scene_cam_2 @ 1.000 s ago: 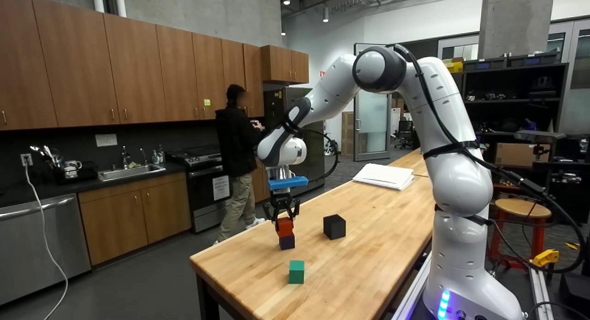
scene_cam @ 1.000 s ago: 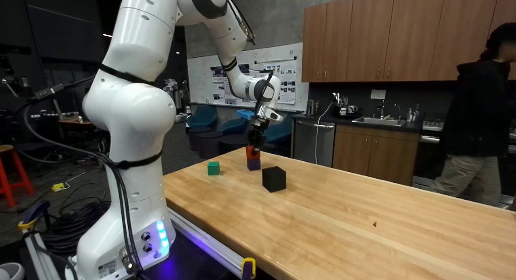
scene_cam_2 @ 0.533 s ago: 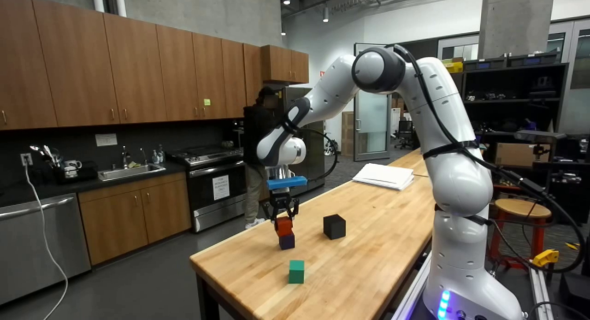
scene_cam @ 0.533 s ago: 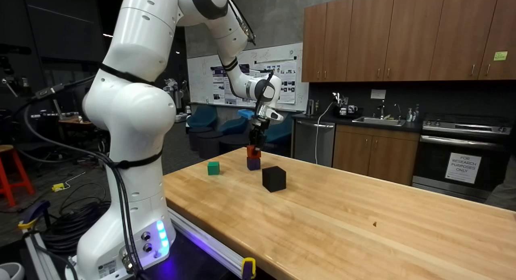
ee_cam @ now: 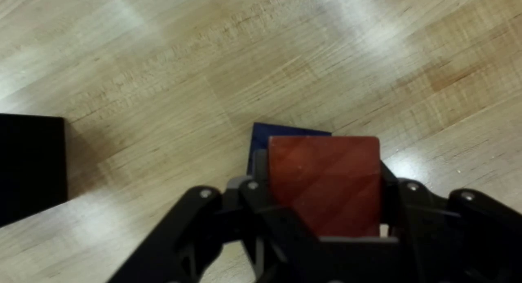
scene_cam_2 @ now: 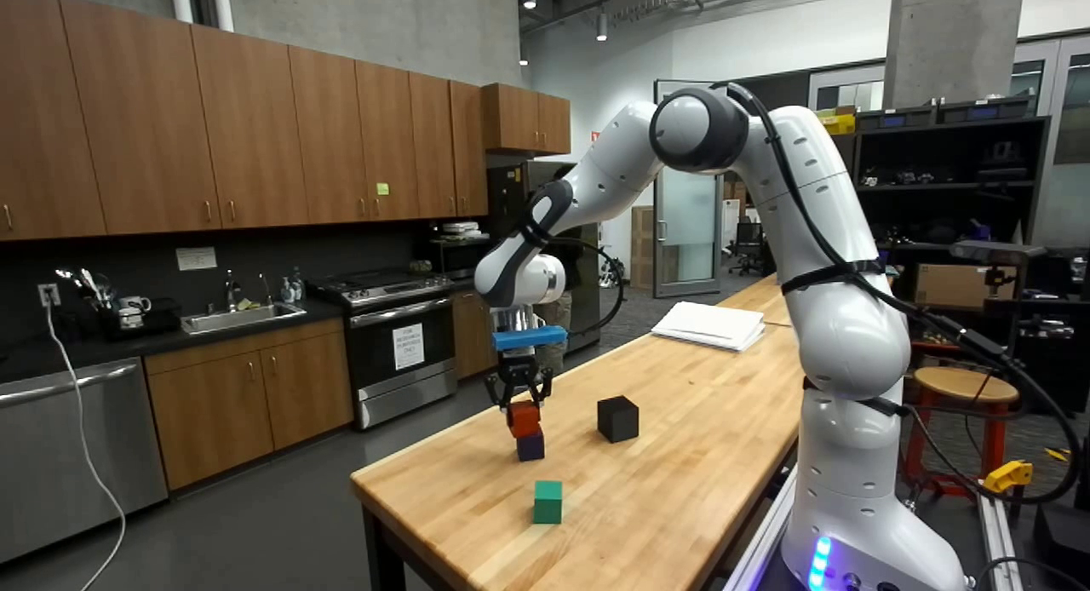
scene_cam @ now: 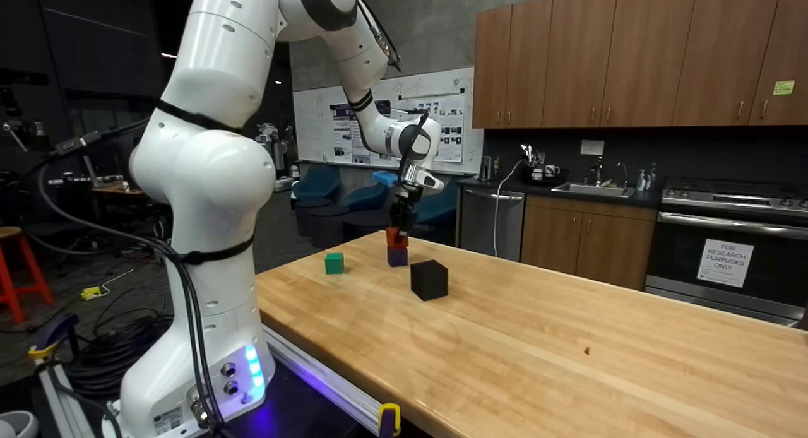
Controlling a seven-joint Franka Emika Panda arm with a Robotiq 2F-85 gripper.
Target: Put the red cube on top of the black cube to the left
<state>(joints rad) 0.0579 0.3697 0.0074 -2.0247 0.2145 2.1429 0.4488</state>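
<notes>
Gripper (ee_cam: 324,173), low and right of centre in the wrist view, is closed around the red cube (scene_cam_2: 523,420) — a finger is set against each of two opposite sides.

Left to right in an exterior view, a sink (scene_cam_2: 247,320) is shown at the left, then an oven (scene_cam_2: 438,340) with a white sign fixed to its door. At the lower middle of the frame, the red cube is held just above a small dark cube (scene_cam_2: 530,447), bluish-purple in tint and set on the table (scene_cam_2: 681,421); whether the two touch cannot be told. In the wrist view the lower cube is partly hidden, its top and left edges seen past the red one.

Slightly right and lower in the exterior view, a green cube (scene_cam_2: 547,502) is placed apart; farther right, a larger black cube (scene_cam_2: 617,419). Papers (scene_cam_2: 709,325) are stacked right of centre, and the arm (scene_cam_2: 851,344) is mounted at the right — a stool (scene_cam_2: 954,385) is seen to its right.
</notes>
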